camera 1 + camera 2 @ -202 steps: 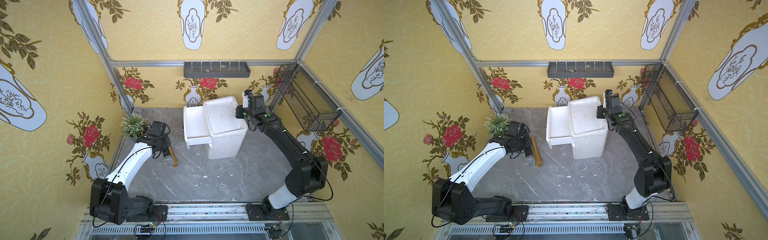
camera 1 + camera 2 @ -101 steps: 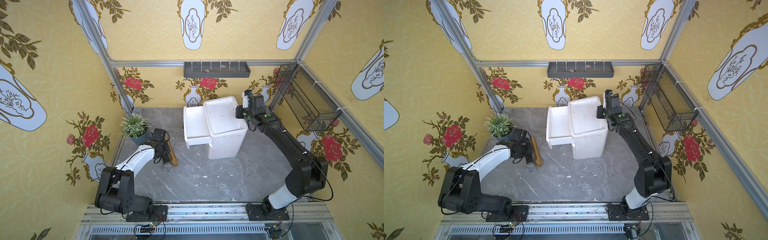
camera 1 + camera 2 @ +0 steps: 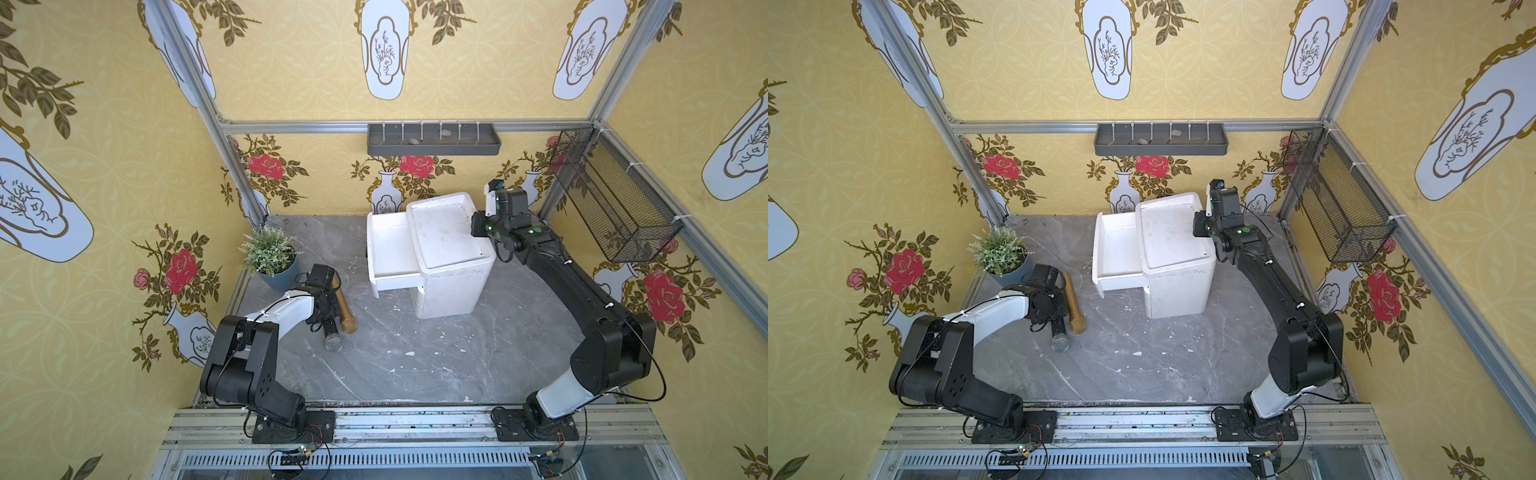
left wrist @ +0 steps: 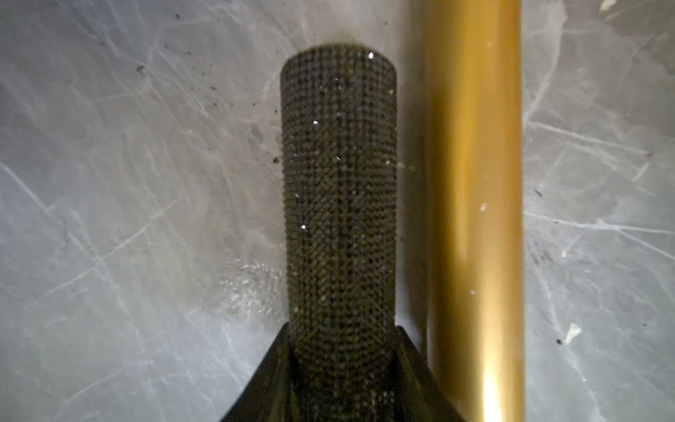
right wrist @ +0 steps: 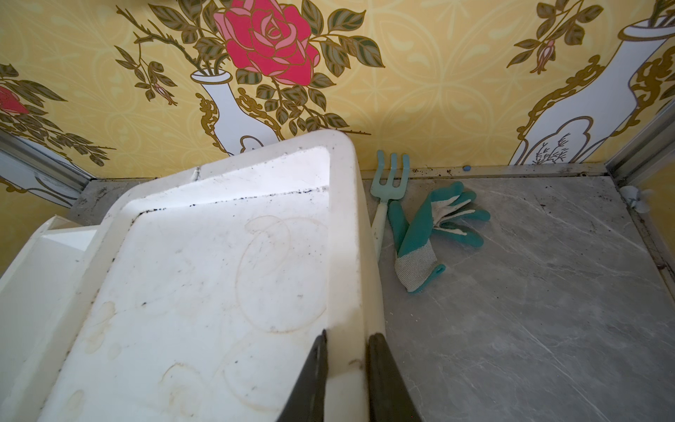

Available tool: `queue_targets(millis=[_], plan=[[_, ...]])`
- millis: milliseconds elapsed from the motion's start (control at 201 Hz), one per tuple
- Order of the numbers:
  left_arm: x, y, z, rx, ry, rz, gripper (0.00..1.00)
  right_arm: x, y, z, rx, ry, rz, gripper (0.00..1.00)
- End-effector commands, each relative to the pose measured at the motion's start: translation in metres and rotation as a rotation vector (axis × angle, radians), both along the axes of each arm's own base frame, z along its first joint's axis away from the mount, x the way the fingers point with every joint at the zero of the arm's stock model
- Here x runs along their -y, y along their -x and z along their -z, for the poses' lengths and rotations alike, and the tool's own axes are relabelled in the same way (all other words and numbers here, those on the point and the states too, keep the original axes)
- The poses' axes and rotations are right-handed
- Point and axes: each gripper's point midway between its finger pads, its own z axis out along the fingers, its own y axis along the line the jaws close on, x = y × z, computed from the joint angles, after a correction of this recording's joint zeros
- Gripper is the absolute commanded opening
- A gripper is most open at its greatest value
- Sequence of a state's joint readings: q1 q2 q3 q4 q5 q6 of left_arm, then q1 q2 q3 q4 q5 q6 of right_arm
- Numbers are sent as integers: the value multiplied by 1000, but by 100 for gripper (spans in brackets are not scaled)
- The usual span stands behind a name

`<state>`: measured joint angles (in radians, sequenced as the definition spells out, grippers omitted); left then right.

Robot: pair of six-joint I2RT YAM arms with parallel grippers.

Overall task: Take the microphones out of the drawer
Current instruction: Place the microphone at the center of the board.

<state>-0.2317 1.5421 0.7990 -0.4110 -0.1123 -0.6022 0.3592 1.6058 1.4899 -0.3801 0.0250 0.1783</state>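
My left gripper (image 3: 328,323) (image 4: 341,329) is shut on the rough black handle of a black microphone (image 4: 339,182). The microphone's silver mesh head (image 3: 333,343) (image 3: 1060,343) points toward the table's front. It is low over the grey table, parallel to a gold microphone (image 3: 345,309) (image 4: 475,182) lying close beside it. The white drawer (image 3: 386,245) (image 3: 1115,249) stands pulled out of the white cabinet (image 3: 449,237), and nothing shows inside it. My right gripper (image 3: 478,226) (image 5: 347,334) is shut on the cabinet's raised top rim (image 5: 347,255).
A potted plant (image 3: 270,253) stands just behind my left wrist. Teal gloves (image 5: 431,226) and a small hand fork (image 5: 387,182) lie to the right of the cabinet at the back wall. A wire basket (image 3: 615,199) and a grey shelf (image 3: 432,139) hang on the walls.
My left arm has folded down and drawn back toward the front, carrying the black microphone lower beside the gold one. The right arm has not moved.
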Motion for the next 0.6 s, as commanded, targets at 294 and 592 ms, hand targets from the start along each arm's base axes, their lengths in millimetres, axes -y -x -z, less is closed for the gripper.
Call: queue_targets(millis=[294, 592], plan=[[-2, 1, 11, -8, -10, -1, 34, 3, 20, 44, -190, 30, 6, 0], [-7, 4, 4, -15, -29, -14, 49, 1, 18, 43, -187, 28, 3, 1]])
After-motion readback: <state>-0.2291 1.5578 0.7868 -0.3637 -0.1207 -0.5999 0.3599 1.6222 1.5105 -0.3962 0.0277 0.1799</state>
